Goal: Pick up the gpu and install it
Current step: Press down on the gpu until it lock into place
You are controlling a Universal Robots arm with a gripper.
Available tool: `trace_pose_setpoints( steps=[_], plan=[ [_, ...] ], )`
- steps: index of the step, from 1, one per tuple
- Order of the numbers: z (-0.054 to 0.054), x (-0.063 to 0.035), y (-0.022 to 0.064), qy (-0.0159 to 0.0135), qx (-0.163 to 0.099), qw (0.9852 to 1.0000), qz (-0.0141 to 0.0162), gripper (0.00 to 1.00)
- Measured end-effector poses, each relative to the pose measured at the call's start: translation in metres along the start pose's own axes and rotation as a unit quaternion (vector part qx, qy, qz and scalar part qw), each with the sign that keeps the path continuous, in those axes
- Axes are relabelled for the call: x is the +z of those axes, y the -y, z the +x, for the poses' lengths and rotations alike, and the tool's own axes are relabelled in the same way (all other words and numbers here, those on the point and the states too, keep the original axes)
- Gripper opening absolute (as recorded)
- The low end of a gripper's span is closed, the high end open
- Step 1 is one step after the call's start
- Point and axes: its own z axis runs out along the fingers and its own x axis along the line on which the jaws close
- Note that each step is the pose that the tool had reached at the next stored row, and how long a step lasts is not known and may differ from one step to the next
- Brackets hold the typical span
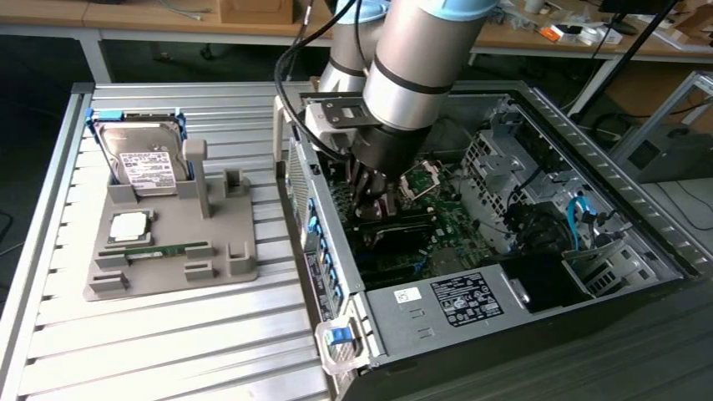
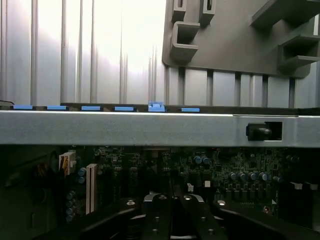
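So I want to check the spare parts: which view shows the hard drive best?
The exterior view: the hard drive stands upright in the grey holder, white label facing the camera. The wrist view catches part of the grey holder, not the drive.

A robotics lab or workshop, by the look of it; a grey industrial arm (image 1: 412,67) reaches into an opened computer case (image 1: 624,217) on a slatted aluminium bench (image 1: 167,334); a grey parts fixture (image 1: 179,251) sits alongside. Behind stand wooden desks (image 1: 134,17) strewn with cables and clutter.
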Motion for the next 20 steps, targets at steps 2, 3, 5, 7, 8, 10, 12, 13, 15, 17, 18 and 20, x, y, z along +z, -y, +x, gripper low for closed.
trace_pose_setpoints(
  steps=[2, 3, 5, 7, 8, 10, 12, 13, 15, 17, 18, 20],
  plan=[
    [0.000, 0.0002, -0.0041, 0.0010, 0.000, 1.0000, 0.0023, 0.11],
    [0.000, 0.0003, -0.0057, 0.0016, 0.000, 1.0000, 0.0030, 0.11],
    [0.001, 0.0004, -0.0088, 0.0031, 0.000, 1.0000, 0.0041, 0.11],
    [0.002, 0.0006, -0.0133, 0.0047, 0.000, 1.0000, 0.0060, 0.11],
    [0.002, 0.0007, -0.0150, 0.0051, -0.001, 1.0000, 0.0068, 0.11],
    [0.003, 0.0009, -0.0176, 0.0058, -0.001, 1.0000, 0.0081, 0.11],
    [0.003, 0.0009, -0.0194, 0.0062, -0.001, 0.9999, 0.0090, 0.11],
    [0.003, 0.0010, -0.0200, 0.0065, -0.001, 0.9999, 0.0092, 0.11],
    [0.003, 0.0010, -0.0210, 0.0067, -0.001, 0.9999, 0.0095, 0.11],
    [0.004, 0.0011, -0.0227, 0.0070, -0.001, 0.9999, 0.0103, 0.11],
    [0.004, 0.0011, -0.0237, 0.0073, -0.001, 0.9999, 0.0109, 0.11],
    [0.004, 0.0012, -0.0251, 0.0080, -0.001, 0.9999, 0.0118, 0.11]
  ],
)
